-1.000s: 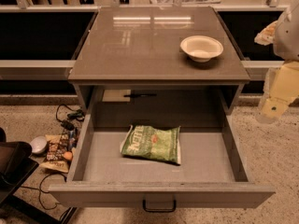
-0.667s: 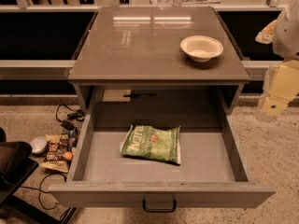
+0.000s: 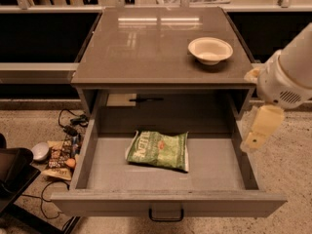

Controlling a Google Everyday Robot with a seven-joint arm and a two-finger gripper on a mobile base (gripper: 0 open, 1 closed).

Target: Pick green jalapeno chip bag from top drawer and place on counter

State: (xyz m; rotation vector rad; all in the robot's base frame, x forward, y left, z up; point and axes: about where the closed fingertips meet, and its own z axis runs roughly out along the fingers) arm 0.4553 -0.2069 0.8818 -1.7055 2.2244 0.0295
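The small crinkly light-green chip bag [image 3: 158,150] is seen lying flat in the wide grey open drawer [image 3: 214,167] below the glossy grey-brown tabletop [image 3: 146,48]. The cream gripper [image 3: 256,135] is held by the drawer's right wall; it is open.

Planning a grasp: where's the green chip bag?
Camera view: the chip bag lies centred in the open top drawer; the gripper hangs by the drawer's right wall.

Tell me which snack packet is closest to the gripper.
The green chip bag, lying in the open drawer; the dark packets sit on the floor left of it. The gripper hangs outside the drawer's right wall.
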